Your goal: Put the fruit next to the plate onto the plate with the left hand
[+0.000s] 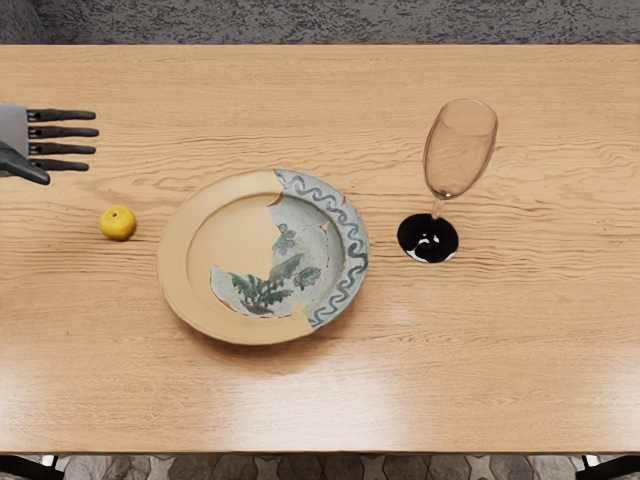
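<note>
A small yellow fruit (118,222) lies on the wooden table just left of the plate (196,262), a short gap between them. The plate is round, tan on its left part, with a blue wave rim and green plant pattern on the right. My left hand (58,141) comes in at the far left edge, above and left of the fruit. Its dark fingers (70,132) are stretched out straight toward the right and hold nothing. The right arm does not show.
A tall wine glass (458,150) with a dark foot (428,238) stands to the right of the plate. The table's (320,400) far edge runs along the top, its near edge along the bottom.
</note>
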Controlling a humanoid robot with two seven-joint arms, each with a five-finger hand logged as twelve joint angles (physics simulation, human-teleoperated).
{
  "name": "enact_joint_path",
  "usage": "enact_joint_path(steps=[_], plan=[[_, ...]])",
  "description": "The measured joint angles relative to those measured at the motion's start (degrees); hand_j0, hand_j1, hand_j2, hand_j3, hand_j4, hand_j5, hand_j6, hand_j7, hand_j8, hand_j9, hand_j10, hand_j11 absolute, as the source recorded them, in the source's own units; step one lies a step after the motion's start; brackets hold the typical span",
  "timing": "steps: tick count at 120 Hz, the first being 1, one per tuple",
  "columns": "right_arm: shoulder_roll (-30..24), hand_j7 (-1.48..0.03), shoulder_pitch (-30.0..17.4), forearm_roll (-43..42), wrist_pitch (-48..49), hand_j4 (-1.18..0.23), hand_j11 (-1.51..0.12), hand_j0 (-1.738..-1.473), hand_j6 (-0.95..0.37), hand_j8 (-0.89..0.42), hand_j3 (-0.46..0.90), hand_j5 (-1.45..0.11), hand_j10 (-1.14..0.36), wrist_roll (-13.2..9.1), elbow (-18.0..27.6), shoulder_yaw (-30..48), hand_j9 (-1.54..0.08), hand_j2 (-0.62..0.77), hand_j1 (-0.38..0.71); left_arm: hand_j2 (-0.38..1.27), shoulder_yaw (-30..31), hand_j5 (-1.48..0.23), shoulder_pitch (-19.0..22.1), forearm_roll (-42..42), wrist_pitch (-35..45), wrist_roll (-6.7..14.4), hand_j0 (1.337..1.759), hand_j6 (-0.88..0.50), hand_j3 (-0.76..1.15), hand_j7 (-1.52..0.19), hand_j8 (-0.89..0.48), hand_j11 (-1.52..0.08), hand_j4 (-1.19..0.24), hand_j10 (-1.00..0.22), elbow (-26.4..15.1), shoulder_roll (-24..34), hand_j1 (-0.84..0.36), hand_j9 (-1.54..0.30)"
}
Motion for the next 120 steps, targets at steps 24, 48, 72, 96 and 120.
enact_joint_path(steps=[24,48,72,96,120], plan=[[0.0,-0.02,0.06,-0.01,0.0,-0.01,-0.02,-1.658,-0.01,-0.01,0.0,-0.02,-0.01,0.0,0.33,0.03,-0.02,0.0,-0.33,0.0,0.11,-0.01,0.27,0.53,0.0,1.44,1.658,0.0,0.0,-0.01,0.0,-0.01,0.0,0.0,0.02,-2.52,0.34,-0.01],[0.0,-0.02,0.07,-0.06,0.0,-0.01,-0.02,-1.658,-0.01,-0.01,0.0,-0.02,-0.01,0.0,0.39,0.04,-0.02,0.0,-0.33,0.0,-6.0,-0.01,-0.66,12.54,0.0,7.28,1.658,-0.01,0.0,-0.01,-0.01,-0.01,-0.01,-0.01,0.05,-2.74,0.34,-0.01],[0.0,-0.02,0.07,-0.07,0.01,-0.01,-0.02,-1.658,-0.01,-0.01,0.0,-0.02,-0.01,0.0,0.4,0.04,-0.02,0.0,-0.33,0.0,-13.64,-0.02,-0.59,32.76,0.01,8.15,1.658,-0.01,0.0,-0.02,-0.01,-0.02,-0.01,-0.01,-7.94,-3.76,0.33,-0.02],[0.0,-0.02,0.04,-0.07,0.01,-0.01,-0.02,-1.658,-0.01,-0.01,0.0,-0.02,-0.01,0.0,0.4,0.04,-0.02,0.0,-0.33,0.0,-14.93,-0.02,0.24,47.95,0.02,8.27,1.658,-0.02,0.0,-0.02,-0.02,-0.02,-0.02,-0.02,-21.31,-3.87,0.33,-0.02],[0.0,-0.02,0.05,-0.07,0.01,-0.01,-0.02,-1.658,-0.01,-0.01,0.0,-0.02,-0.01,0.0,0.46,0.04,-0.02,0.0,-0.33,0.0,-14.62,-0.03,3.26,62.17,14.88,8.29,1.658,-0.03,0.0,-0.03,-0.03,-0.03,-0.03,-0.02,-26.81,-8.1,0.33,-0.03]])
